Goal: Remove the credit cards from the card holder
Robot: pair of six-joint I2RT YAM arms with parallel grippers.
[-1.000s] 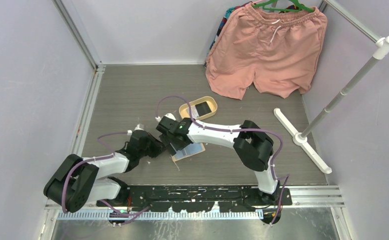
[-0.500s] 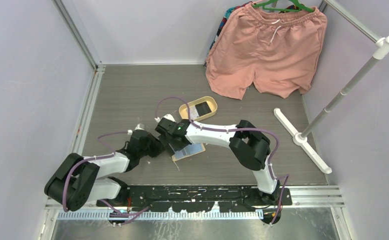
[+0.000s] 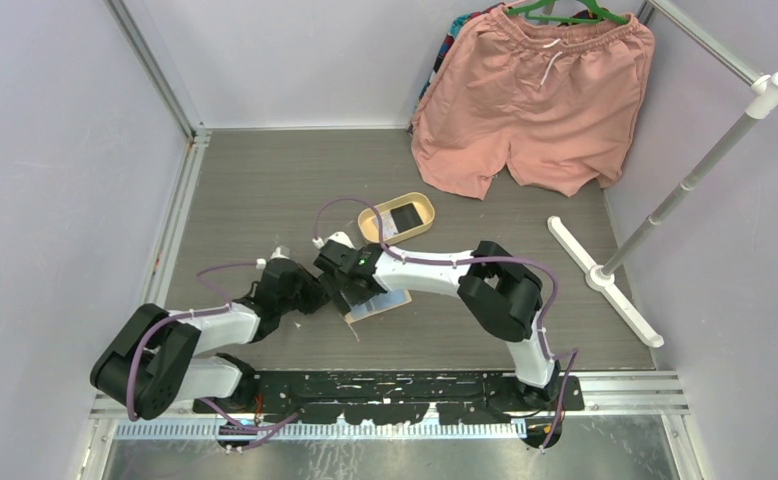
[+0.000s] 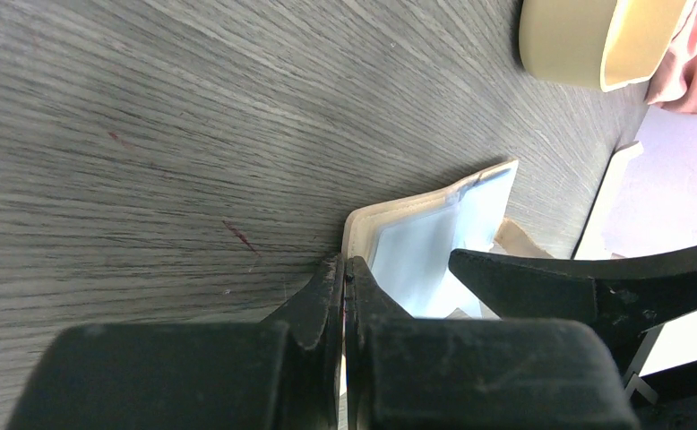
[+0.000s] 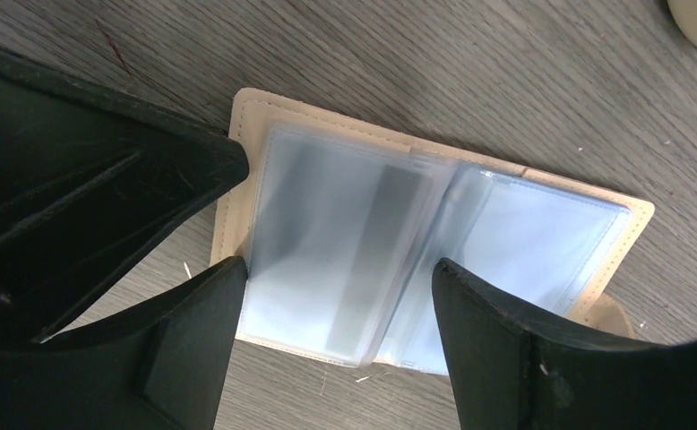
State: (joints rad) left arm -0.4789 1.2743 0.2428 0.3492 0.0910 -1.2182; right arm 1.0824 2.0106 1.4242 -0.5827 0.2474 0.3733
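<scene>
overhead camera: card holder (image 3: 378, 303) lies open on the table (image 3: 265, 180), near the tray (image 3: 397, 217), both claws meeting at its left end, right claw (image 3: 351, 290) directly over it. left wrist camera: left claw (image 4: 345, 269) has its jaws together, tips touching the card holder's corner. right wrist camera: right claw (image 5: 338, 269) hangs wide apart, empty, straddling the left sleeve, where a card (image 5: 327, 215) with a grey stripe sits; the card holder's long side runs across the gap.

The top external camera looks steeply down from above and behind the arm bases (image 3: 385, 385). Each wrist camera sights along its own fingers (image 5: 175, 349), close up; both share the open card holder (image 5: 434, 233) at those fingers.
</scene>
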